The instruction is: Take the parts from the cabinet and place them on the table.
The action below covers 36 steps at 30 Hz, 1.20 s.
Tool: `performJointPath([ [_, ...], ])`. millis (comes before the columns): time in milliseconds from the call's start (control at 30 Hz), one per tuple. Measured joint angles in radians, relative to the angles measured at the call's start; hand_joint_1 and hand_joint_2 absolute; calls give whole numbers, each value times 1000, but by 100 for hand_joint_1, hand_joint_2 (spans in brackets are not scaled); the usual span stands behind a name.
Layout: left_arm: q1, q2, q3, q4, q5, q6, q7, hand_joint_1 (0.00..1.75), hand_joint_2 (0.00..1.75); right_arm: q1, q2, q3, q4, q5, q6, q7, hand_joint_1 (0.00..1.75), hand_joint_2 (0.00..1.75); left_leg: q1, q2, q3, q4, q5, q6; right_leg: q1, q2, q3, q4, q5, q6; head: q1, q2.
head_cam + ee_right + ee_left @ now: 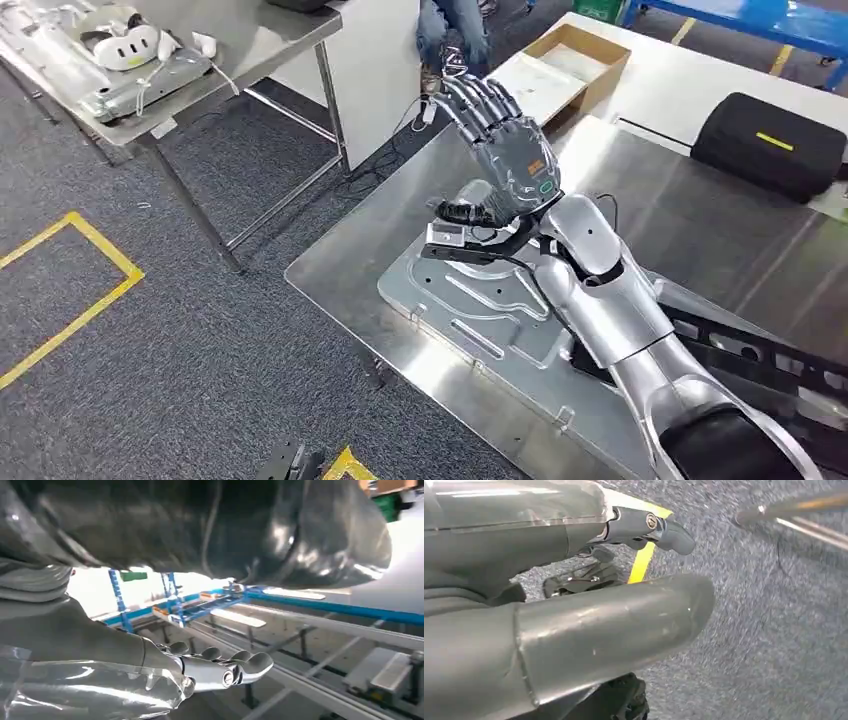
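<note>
Head view: right hand (505,150) above table edge (330,300).

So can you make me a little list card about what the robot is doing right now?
right hand: raised above the table, fingers spread, holding nothing
left hand: hanging over grey carpet, nothing seen in it
metal part: flat grey plate with slots, lying on the steel table
black case: on the far side of the table
cardboard box: open, beyond the table
person: seated further back, legs visible
</note>
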Motion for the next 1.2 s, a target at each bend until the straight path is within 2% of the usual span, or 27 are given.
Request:
performJointPath([
  [33, -2, 1, 0, 0, -1, 0, 0, 0, 0, -1, 0, 0, -4, 0, 0, 1, 0, 0, -4, 44, 36, -79, 11, 2, 3, -11, 3, 4, -6, 6, 0, 0],
  [67, -5, 1, 0, 0, -2, 0, 1, 0, 0, -2, -1, 0, -6, 0, 0, 1, 0, 0, -17, 53, 43, -86, 4, 11, 12, -17, 1, 9, -10, 13, 0, 0],
  [100, -6, 2, 0, 0, -3, 2, 2, 0, 0, -2, -2, 0, -6, 2, -1, 2, 0, 0, -14, 36, 39, -84, 7, 20, 12, -23, 2, 7, -11, 16, 2, 0],
  [133, -5, 2, 0, 0, -4, 3, 3, 0, 0, -2, -2, 0, -9, 3, -1, 2, 0, 0, -14, 26, 36, -84, 6, 24, 15, -34, 5, 6, -12, 19, 1, 0],
  [200, -4, 5, 0, 0, -6, 9, 5, 0, 0, -4, -2, 2, -15, 8, -1, 4, 0, 0, -12, 2, 40, -92, 11, 38, 13, -55, 14, 1, -16, 32, 2, 0],
  [233, -4, 6, 0, 0, -8, 9, 4, 0, 0, -4, -4, 2, -17, 13, -1, 5, 0, 0, -8, -8, 44, -98, 15, 44, 6, -13, 12, 18, -33, 38, 2, 0],
  [267, -6, 7, 0, 0, -10, 9, 5, 0, 0, -5, -5, 1, -20, 15, -1, 6, 0, 0, -7, -14, 44, -98, 16, 49, 5, 30, -9, 61, -64, 39, 2, 0],
  [333, -18, 7, 1, 0, -10, 9, 4, 0, 0, -3, -10, 1, -22, 18, -2, 6, 0, 0, -7, -37, 42, -98, 17, 55, 5, 65, -88, 223, -143, 40, 2, 0],
  [367, -20, 7, 0, 0, -10, 8, 4, 0, 0, 0, -12, 1, -22, 18, -2, 7, 0, 0, -9, -52, 42, -97, 17, 56, 6, 70, -124, 292, -162, 40, 2, 0],
  [400, -20, 7, 1, 0, -10, 8, 4, 0, 0, 2, -13, 1, -23, 19, -1, 7, 0, 0, -11, -65, 42, -97, 17, 56, 7, 72, -143, 318, -157, 38, 2, 0],
  [433, -20, 7, 1, 0, -10, 9, 5, 0, 0, 2, -13, 2, -23, 19, -1, 7, 0, 0, -12, -80, 43, -96, 17, 56, 7, 73, -137, 294, -127, 34, 2, 0],
  [500, -22, 7, 1, 0, -9, 9, 4, 0, 0, -2, -14, 2, -24, 19, -1, 7, 0, 0, -14, -109, 46, -94, 17, 56, 8, 86, -73, 141, -29, 22, 2, 0],
  [533, -23, 7, 1, 0, -9, 9, 3, 0, 0, -5, -14, 2, -28, 20, -1, 7, 0, 0, -15, -120, 47, -94, 16, 55, 8, 121, -34, 51, 16, 13, 2, 0],
  [567, -24, 4, 1, 0, -9, 9, 3, 0, 0, -7, -14, 2, -29, 20, -1, 7, 0, 0, -17, -127, 41, -93, 17, 51, 5, 169, -23, 25, 5, 4, 0, 0],
  [633, -30, 6, 1, 0, -6, 9, 2, 0, 0, -8, -13, 3, -29, 23, -1, 6, 0, 0, -6, -147, 31, -91, 22, 39, 12, 151, -23, 10, 8, 7, 0, 0],
  [700, -25, 6, 1, 0, -3, 10, 0, 0, 0, -12, -8, 5, -31, 25, -2, 6, 0, 0, -5, -176, 30, -101, 27, 23, 12, 127, -14, 1, 9, 1, 1, 0],
  [733, -21, 11, 1, 0, 0, 11, -1, 0, 0, -15, -8, 5, -31, 29, -3, 6, 0, 0, -7, -158, 29, -93, 20, 22, -1, 107, -4, -13, 16, -2, 2, 0],
  [767, -21, 11, 1, 0, 3, 11, -4, 0, 0, -15, -4, 5, -31, 32, -5, 6, 0, 0, -16, -96, 18, -61, -5, 16, -1, 98, 3, -22, 17, -11, -7, 0],
  [800, -23, 11, 1, 0, 4, 11, -4, 0, 0, -18, -3, 5, -30, 33, -5, 5, 0, 0, -14, -62, -10, -4, -38, 10, 1, 85, 5, -23, 16, -14, -10, 0],
  [833, -26, 11, 1, 0, 6, 11, -5, 0, 0, -19, -3, 5, -29, 34, -7, 5, 0, 0, -8, -39, -54, 87, -82, 4, 3, 68, 6, -22, 14, -16, -10, 0],
  [867, -27, 12, 1, 0, 8, 12, -6, 0, 0, -18, -3, 5, -27, 34, -9, 3, 0, 0, -4, -32, -90, 160, -110, -1, 4, 53, 7, -22, 12, -17, -9, 0],
  [900, -26, 12, 2, 0, 8, 12, -6, 0, 0, -17, -3, 6, -26, 34, -11, 2, 0, 0, -3, -30, -106, 191, -119, -4, 4, 45, 6, -21, 11, -17, -10, 0],
  [1067, -26, 12, 2, 0, 8, 12, -6, 0, 0, -17, -2, 6, -25, 34, -12, 2, 0, 0, -2, -29, -113, 205, -121, -5, 4, 40, 6, -21, 11, -16, -10, 0],
  [1100, -20, 16, 3, 0, 10, 12, -7, 0, 0, -18, 2, 6, -19, 32, -17, -1, 0, 0, 6, -23, -87, 151, -71, -13, 3, 12, 10, -19, 5, -11, -10, 0],
  [1133, -19, 18, 4, 0, 12, 12, -8, 0, 0, -18, 3, 6, -17, 32, -18, -3, 0, 0, 7, -15, -43, 69, -28, -13, 3, 1, 13, -17, 1, -8, -10, 0],
  [1167, -22, 21, 8, 0, 14, 12, -11, 0, 0, -24, 9, 6, -15, 31, -18, -6, 0, 0, -9, 62, 41, -95, 14, 4, 16, -28, 16, -3, -17, 9, -9, 0],
  [1200, -22, 22, 10, 0, 15, 12, -11, 0, 0, -25, 10, 7, -13, 31, -18, -7, 0, 0, -8, 45, 36, -92, 13, 13, 18, -35, 18, -4, -18, 11, -9, 0],
])
